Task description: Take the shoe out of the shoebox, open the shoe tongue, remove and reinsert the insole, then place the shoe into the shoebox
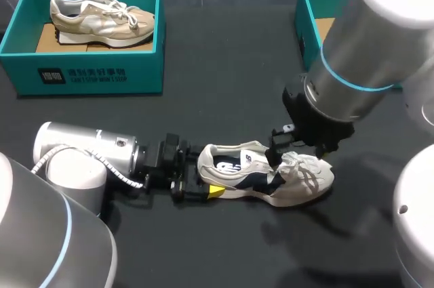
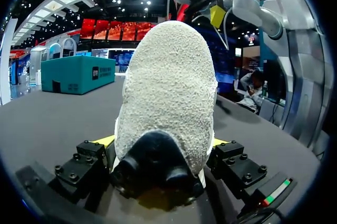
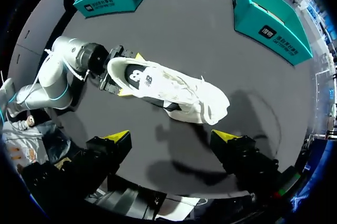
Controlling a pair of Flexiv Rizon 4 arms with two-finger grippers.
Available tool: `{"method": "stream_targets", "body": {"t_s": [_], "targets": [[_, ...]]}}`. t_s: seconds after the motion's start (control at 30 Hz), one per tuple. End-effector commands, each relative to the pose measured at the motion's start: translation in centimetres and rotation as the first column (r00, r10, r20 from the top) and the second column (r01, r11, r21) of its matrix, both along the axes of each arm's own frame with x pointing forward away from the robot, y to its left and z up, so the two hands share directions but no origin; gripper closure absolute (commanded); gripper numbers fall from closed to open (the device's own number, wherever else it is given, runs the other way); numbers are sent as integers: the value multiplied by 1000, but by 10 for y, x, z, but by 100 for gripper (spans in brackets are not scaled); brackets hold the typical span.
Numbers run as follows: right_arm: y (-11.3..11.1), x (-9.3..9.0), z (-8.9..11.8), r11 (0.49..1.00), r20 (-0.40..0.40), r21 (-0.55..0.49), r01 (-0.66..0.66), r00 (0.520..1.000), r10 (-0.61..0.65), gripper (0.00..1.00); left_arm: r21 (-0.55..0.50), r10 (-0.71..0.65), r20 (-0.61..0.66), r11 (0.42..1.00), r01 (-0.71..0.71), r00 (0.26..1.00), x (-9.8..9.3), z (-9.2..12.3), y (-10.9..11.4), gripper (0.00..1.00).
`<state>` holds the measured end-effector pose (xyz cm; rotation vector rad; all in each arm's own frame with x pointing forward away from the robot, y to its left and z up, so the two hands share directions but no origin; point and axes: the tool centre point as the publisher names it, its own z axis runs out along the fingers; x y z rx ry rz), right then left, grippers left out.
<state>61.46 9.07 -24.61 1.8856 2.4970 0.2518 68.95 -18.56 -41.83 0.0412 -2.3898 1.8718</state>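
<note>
Black table (image 1: 224, 85): left gripper (image 1: 203, 177) clamps shoe (image 1: 298, 181) heel; right gripper (image 3: 174, 137) spread above shoe

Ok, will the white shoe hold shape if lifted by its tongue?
Probably not: the tongue and laces look soft, likely giving first. The white shoe sits on a flat sole with the left pincer clamping its heel, so tipping seems unlikely.

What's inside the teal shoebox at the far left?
The shoebox holds one beige sneaker, toe toward the right side, resting on a brown cardboard insert. The box floor beneath them is covered, and the sneaker's interior can't be seen.
</note>
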Motion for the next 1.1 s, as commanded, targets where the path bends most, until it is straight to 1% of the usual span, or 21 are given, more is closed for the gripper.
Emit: {"method": "stream_targets", "body": {"t_s": [0.03, 0.1, 0.47, 0.5, 0.53, 0.57, 0.63, 0.77, 0.93, 1.0, 1.1], "targets": [[42, 18, -9, 981, -29, -176, 84, 996, -90, 0, 2, 1, 0, 1000, -1, 1000, -2, -2, -1, 100], [45, 17, -9, 985, -14, -159, 73, 997, -76, 0, 2, 1, 0, 1000, -1, 1000, -2, -2, -1, 100], [45, 17, -9, 985, -14, -159, 73, 997, -76, 0, 2, 1, 0, 1000, -1, 1000, -2, -2, -1, 100], [48, 16, -10, 971, -14, -205, 121, 992, -126, 0, 2, 1, 0, 1000, -1, 1000, -2, -2, -1, 100], [52, 16, -11, 958, 0, -227, 177, 983, -182, 0, 2, 1, 0, 1000, -1, 1000, -2, -2, -1, 100], [56, 15, -14, 953, 12, -224, 202, 979, -205, 0, 2, 1, 0, 1000, -1, 1000, -2, -2, -1, 100], [63, 15, -20, 929, 27, -251, 273, 961, -275, 0, 2, 1, 0, 1000, -1, 1000, -2, -2, -1, 100], [72, 19, -32, 907, 40, -262, 331, 942, -332, 0, 2, 1, 0, 1000, -1, 1000, -2, -2, -1, 100], [77, 23, -40, 875, 75, -288, 389, 920, -385, 0, 2, 1, 0, 1000, -1, 1000, -2, -2, -1, 100], [76, 23, -43, 873, 83, -282, 399, 916, -392, 0, 2, 1, 0, 1000, -1, 1000, -2, -2, -1, 100], [74, 24, -43, 877, 67, -273, 396, 917, -394, 0, 2, 1, 0, 1000, -1, 1000, -2, -2, -1, 100]]}}
